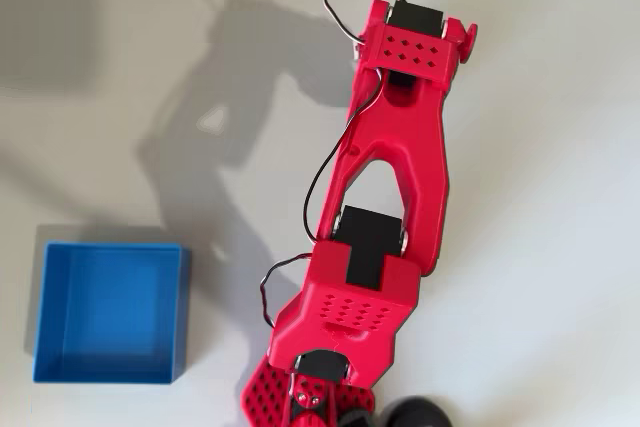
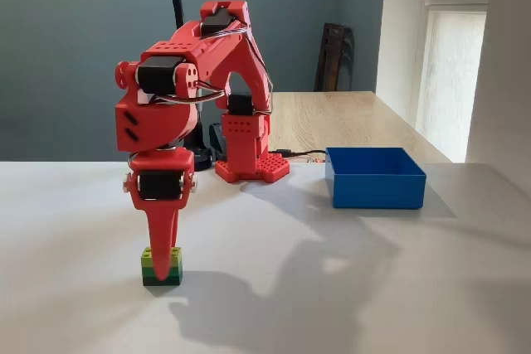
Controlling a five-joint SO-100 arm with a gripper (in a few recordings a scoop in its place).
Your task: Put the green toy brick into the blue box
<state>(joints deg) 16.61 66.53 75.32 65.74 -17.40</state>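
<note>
Where the gripper (image 2: 160, 267) points straight down, closing around the green toy brick (image 2: 163, 267) (on the tabletop). Well apart from the blue box (image 2: 375, 177), open table (image 2: 348, 288) between.

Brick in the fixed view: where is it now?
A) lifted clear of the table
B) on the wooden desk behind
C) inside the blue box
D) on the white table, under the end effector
D: the brick sits on the table with the end effector down over it, far from the box.
</note>
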